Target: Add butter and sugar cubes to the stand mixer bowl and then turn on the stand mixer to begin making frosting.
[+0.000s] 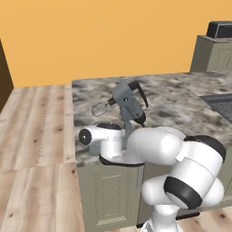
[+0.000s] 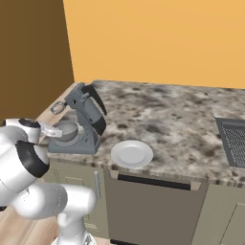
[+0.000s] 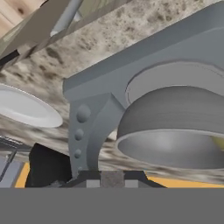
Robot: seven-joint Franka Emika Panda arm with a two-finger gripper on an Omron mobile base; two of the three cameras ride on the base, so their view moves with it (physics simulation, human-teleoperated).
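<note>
Overhead, an orange wall (image 2: 158,38) backed the mottled stone counter (image 2: 182,119); wood floor (image 1: 36,122) lay beside it. Near its corner, the stand mixer (image 2: 83,122) cradled the stand mixer bowl (image 2: 66,131), beside a white plate (image 2: 132,153). The gripper (image 2: 53,133) was holding a sugar cube.

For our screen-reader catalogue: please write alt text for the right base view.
A grey stand mixer with its head tilted back stands at the left end of a marbled stone counter, a grey metal bowl on its base. A flat white round plate lies beside it.

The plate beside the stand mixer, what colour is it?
White; the plate shows best in the right base view.
</note>
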